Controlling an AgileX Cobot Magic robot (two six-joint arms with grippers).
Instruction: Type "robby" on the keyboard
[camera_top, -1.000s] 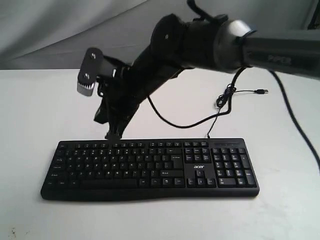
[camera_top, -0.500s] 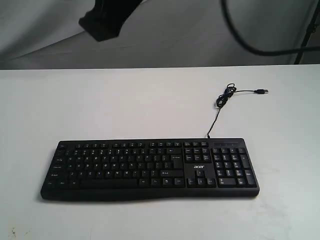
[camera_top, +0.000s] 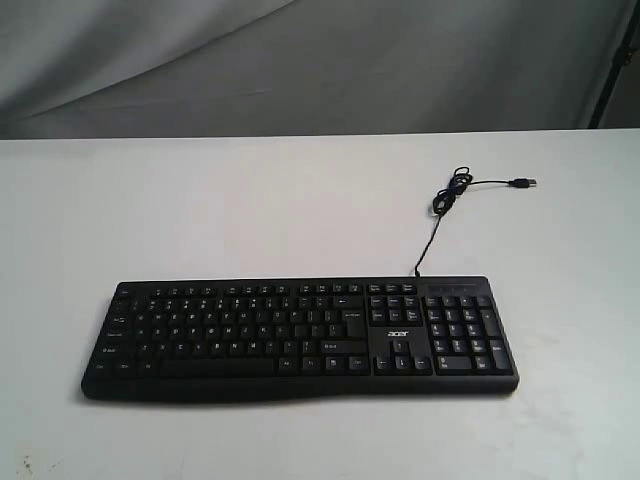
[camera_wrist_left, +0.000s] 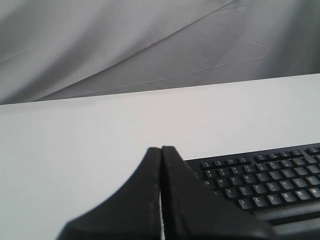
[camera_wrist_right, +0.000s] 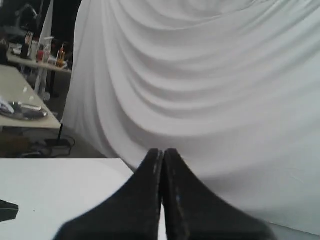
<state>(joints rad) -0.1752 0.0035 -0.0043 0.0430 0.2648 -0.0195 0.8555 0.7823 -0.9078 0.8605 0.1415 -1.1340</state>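
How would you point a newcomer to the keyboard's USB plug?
On the white table lies one wide black keyboard. From its far edge, near the number pad, a thin black cable runs away to a small tangle. Just past that tangle sits the USB plug, the cable's loose end, connected to nothing.

— Lying flat on the white table (camera_top: 200, 210)?
— Yes. Black keyboard (camera_top: 300, 340), long side toward the near edge, white legends on the keys.
— Number pad (camera_top: 462, 330)?
— At the right end. White "acer" logo (camera_top: 398, 334) just left of it, above the arrow keys.
— And the cable (camera_top: 432, 240)?
— Thin, black. Leaves the back edge right of the middle, climbs away to a small tangled loop (camera_top: 452, 190), then heads right, ending in a plug (camera_top: 524, 183) loose on the table.
— Behind?
— Grey creased cloth (camera_top: 300, 60), hung along the table's far edge.
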